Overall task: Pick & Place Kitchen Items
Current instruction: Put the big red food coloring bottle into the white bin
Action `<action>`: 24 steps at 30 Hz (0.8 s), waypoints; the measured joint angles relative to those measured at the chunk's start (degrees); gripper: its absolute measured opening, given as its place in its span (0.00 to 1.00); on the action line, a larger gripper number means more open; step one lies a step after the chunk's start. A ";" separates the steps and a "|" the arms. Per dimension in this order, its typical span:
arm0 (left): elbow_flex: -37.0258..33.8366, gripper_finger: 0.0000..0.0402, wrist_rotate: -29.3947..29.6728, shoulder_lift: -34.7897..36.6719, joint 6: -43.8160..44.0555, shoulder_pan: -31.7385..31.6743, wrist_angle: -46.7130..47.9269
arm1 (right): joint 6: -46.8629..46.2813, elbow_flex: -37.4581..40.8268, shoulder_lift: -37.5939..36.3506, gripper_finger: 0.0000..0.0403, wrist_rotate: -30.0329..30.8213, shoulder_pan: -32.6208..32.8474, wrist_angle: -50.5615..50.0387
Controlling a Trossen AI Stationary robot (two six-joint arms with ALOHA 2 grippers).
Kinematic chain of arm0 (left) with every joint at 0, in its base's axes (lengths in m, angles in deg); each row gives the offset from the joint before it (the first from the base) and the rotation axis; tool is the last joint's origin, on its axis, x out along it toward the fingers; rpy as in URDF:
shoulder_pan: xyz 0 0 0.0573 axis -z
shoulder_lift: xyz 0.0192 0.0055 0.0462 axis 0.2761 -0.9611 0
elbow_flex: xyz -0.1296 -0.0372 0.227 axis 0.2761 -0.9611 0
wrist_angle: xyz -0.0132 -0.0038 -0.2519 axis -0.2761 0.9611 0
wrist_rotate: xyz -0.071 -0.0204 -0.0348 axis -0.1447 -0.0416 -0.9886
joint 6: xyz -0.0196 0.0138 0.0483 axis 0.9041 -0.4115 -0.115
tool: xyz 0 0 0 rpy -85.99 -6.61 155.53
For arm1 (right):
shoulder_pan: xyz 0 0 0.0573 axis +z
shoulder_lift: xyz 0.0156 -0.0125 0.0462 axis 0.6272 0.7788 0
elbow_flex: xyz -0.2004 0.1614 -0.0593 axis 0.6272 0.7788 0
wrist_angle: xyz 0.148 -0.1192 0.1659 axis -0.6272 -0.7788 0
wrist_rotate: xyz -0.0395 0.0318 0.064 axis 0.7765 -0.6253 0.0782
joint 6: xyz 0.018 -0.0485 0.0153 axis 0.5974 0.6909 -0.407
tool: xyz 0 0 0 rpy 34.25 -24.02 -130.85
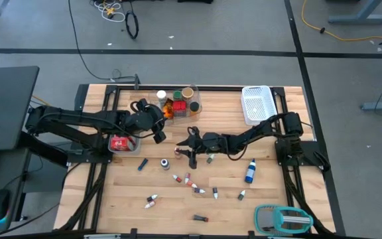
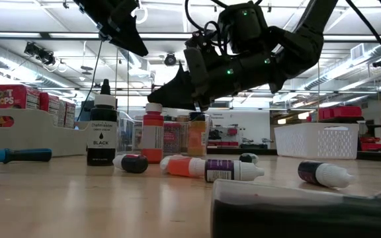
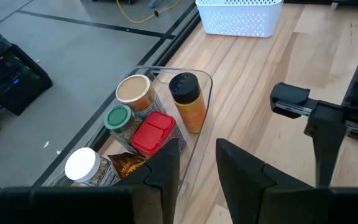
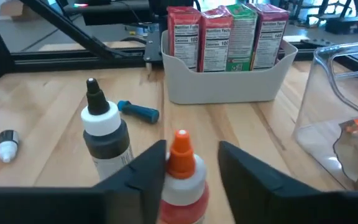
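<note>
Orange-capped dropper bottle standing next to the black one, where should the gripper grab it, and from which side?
Take the orange-capped bottle by its round body just under the cap, coming from the side, as the right gripper straddles it now. It stands upright, its cone cap tapers and would likely slip, and the black bottle stands clear beside it.

Grey floor [image 1: 244,30] with loose cables [image 1: 350,20] surrounds the wooden table [image 1: 111,199]; ceiling strip lights [image 2: 38,30] glow overhead.
</note>
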 joint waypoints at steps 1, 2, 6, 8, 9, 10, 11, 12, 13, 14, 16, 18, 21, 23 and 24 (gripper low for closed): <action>0.00 0.28 0.00 0.00 0.00 0.00 0.02 | 0.08 0.00 0.00 0.31 0.01 -0.13 0.00; 0.00 0.28 0.00 0.00 0.00 0.00 0.02 | 0.14 0.00 0.00 0.26 0.01 -0.24 0.00; 0.00 0.28 0.00 0.00 0.02 0.00 0.02 | -0.23 0.00 -0.56 0.10 0.06 -0.75 -0.54; 0.00 0.28 0.00 0.00 0.02 0.00 0.02 | -0.89 0.00 -1.58 0.09 0.18 -0.80 -1.42; 0.00 0.28 -0.01 0.00 0.03 0.00 0.06 | -1.07 0.00 -2.71 0.09 0.61 -0.81 -2.75; 0.00 0.28 0.00 0.00 0.15 0.00 0.05 | -0.89 0.00 -3.96 0.09 1.11 -0.79 -4.05; 0.00 0.28 0.00 0.00 0.20 0.00 0.05 | -0.41 0.00 -5.64 0.09 2.08 -0.75 -6.02; 0.00 0.28 0.00 0.00 0.17 0.00 0.09 | -0.04 0.00 -7.48 0.09 3.48 -0.75 -8.59; 0.00 0.28 0.00 0.00 0.20 0.00 0.11 | -0.03 -0.02 -9.38 0.09 5.06 -0.71 -11.52; 0.00 0.28 0.00 0.00 0.20 0.00 0.09 | -0.08 -0.02 -11.54 0.09 6.93 -0.69 -15.33; 0.00 0.28 0.00 0.00 0.20 0.00 0.13 | -0.53 -0.02 -16.19 0.09 12.77 -0.65 -22.73; 0.00 0.28 0.00 0.00 0.20 0.00 0.19 | -0.68 -0.02 -21.39 0.09 20.30 -0.35 -30.90; 0.00 0.28 0.00 0.00 0.20 -0.02 0.17 | -1.85 -0.02 -28.63 0.09 32.26 0.10 -43.64; 0.00 0.28 0.00 0.00 0.22 -0.02 0.20 | -4.07 -0.02 -33.16 0.10 39.00 0.44 -51.76; 0.00 0.28 0.00 0.00 0.22 -0.02 0.20 | -5.57 -0.02 -35.37 0.10 42.11 0.50 -55.53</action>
